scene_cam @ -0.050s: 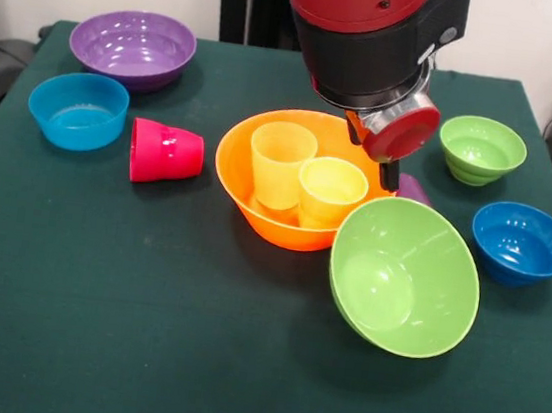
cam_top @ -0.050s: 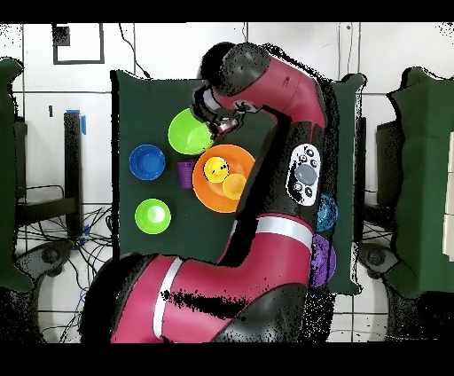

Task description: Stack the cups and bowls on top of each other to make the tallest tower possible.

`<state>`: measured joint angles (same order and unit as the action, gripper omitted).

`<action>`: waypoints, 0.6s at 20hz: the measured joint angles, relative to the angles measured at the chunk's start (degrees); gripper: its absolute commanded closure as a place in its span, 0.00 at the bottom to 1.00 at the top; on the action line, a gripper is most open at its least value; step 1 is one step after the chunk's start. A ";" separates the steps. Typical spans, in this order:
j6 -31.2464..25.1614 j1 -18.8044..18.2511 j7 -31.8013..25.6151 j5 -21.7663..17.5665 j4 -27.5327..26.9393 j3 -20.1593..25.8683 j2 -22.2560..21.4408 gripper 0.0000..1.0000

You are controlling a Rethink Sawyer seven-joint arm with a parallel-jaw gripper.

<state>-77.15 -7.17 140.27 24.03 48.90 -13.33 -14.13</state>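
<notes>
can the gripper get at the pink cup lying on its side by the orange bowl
Probably yes: the pink cup lies alone on the cloth, apart from the orange bowl and the light blue bowl, with nothing above it.

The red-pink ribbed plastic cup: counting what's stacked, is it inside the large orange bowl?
No: the red-pink ribbed plastic cup lies tipped on the table beside the large orange plastic bowl.

We see the arm point(cam_top @ -0.050s: 266, 106): glossy red shells over black joints, a silver-ringed red wrist disc point(scene_cam @ -0.050s: 401, 129), and what may be a grey button panel point(cam_top @ -0.050s: 306, 173).
</notes>
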 measured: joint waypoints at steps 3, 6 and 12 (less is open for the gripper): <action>0.11 0.31 0.00 -0.08 -0.36 -0.47 0.19 0.00; 1.14 1.14 0.00 -0.15 -0.54 -1.39 0.29 0.00; 4.85 2.72 0.00 -0.26 -0.54 -2.60 0.29 0.00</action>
<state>-72.30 -4.45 140.27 23.77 48.36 -15.94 -13.83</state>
